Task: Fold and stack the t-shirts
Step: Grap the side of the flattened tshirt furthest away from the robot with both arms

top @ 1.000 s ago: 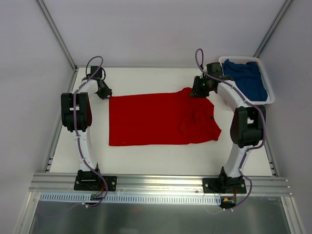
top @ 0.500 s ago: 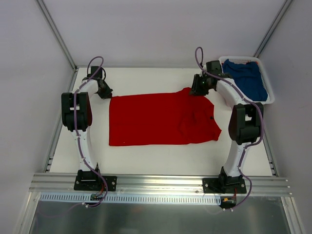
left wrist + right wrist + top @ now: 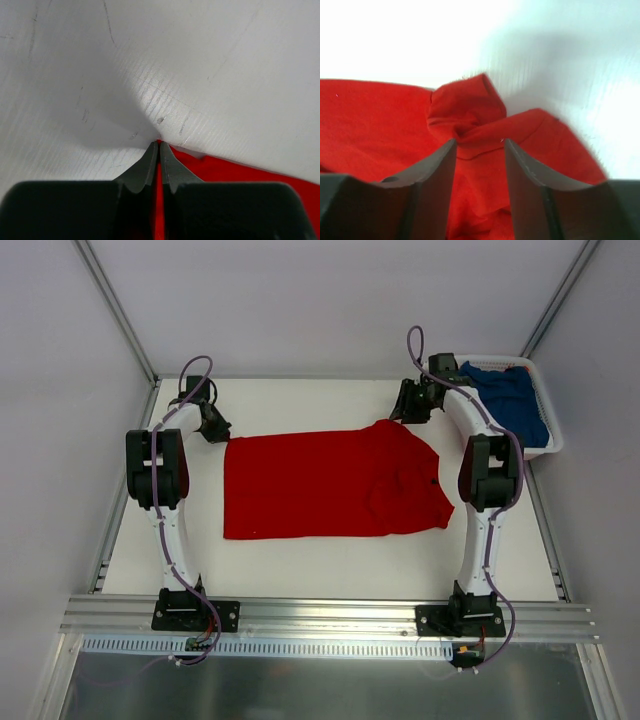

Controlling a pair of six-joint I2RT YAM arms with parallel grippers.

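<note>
On white table (image 3: 330, 560): 1 red t-shirt (image 3: 320, 490) spread flat at centre. In white basket (image 3: 540, 451), far right: 1 blue t-shirt (image 3: 510, 400). Clenched on red cloth's far-left corner: left gripper (image 3: 159, 146). Parted, above a bunched fold at far-right edge: right gripper (image 3: 480, 144).

The red t-shirt (image 3: 330, 485) is showing plain bright red throughout. The blue t-shirt (image 3: 512, 405) is looking deep blue, seemingly plain too. The basket (image 3: 553, 435) is showing white slats. The table (image 3: 320, 565) is showing white, faintly scratched.
</note>
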